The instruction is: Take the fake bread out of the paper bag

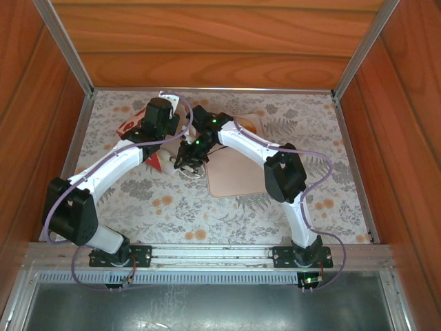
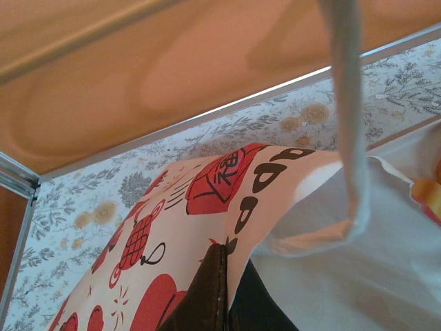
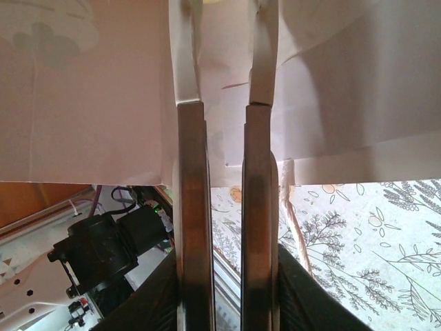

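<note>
Checking the feeds, I saw the bag point(image 1: 131, 128) in the far-left part of the worktop point(image 1: 310, 124), just left of the tray point(image 1: 238, 176). Its red printed part lay toward the left edge and its white part toward the tray.

Left gripper point(image 2: 227, 289) was pressed together on the bag's rim, with the paper wall caught between the dark fingers point(image 2: 203, 303). The white handle point(image 2: 348, 103) ran up past the lens.

Past the white rim I caught a yellow-orange scrap at the frame's right edge. It looked like bread point(image 2: 433, 193) in the bag, but it was too cropped for me to be sure.

Right gripper point(image 3: 225, 62) was poked in against white paper, fingers point(image 3: 193, 227) parallel with a slim gap between them. I couldn't tell whether they pinched anything, since the tips ran out of frame.

From the top camera both wrists met over the bag, the right one by the tray's left edge.
</note>
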Controlling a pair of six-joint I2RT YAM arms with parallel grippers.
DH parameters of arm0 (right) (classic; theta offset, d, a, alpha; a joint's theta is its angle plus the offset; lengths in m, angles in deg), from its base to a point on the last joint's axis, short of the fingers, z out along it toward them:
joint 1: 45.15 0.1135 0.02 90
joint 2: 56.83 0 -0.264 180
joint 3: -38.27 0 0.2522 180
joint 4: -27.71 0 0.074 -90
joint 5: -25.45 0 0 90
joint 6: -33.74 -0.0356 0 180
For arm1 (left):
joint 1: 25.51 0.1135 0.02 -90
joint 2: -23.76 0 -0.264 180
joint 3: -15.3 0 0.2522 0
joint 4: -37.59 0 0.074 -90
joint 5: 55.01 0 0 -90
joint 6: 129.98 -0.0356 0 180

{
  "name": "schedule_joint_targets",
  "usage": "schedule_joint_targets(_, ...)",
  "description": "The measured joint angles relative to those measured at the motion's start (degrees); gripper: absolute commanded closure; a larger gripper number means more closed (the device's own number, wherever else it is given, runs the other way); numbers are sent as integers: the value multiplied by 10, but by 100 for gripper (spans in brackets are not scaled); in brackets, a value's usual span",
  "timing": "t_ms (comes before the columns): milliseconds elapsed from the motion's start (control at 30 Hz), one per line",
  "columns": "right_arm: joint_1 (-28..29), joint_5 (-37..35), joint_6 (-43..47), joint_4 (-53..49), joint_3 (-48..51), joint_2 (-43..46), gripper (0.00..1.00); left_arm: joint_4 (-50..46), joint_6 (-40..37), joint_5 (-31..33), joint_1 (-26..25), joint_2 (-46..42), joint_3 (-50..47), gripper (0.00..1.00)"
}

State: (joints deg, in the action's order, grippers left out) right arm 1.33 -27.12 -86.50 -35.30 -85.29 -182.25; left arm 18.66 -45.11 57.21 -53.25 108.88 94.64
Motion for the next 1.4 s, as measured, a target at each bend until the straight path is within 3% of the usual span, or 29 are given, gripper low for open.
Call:
schedule_joint_targets(267, 0, -22, -2, 9, 22, 26, 100, 0, 0, 12, 0, 0, 0, 100)
schedule_joint_targets(1400, -16, -116, -15, 6, 149, 227, 100, 12, 30, 64, 8, 0, 0, 100)
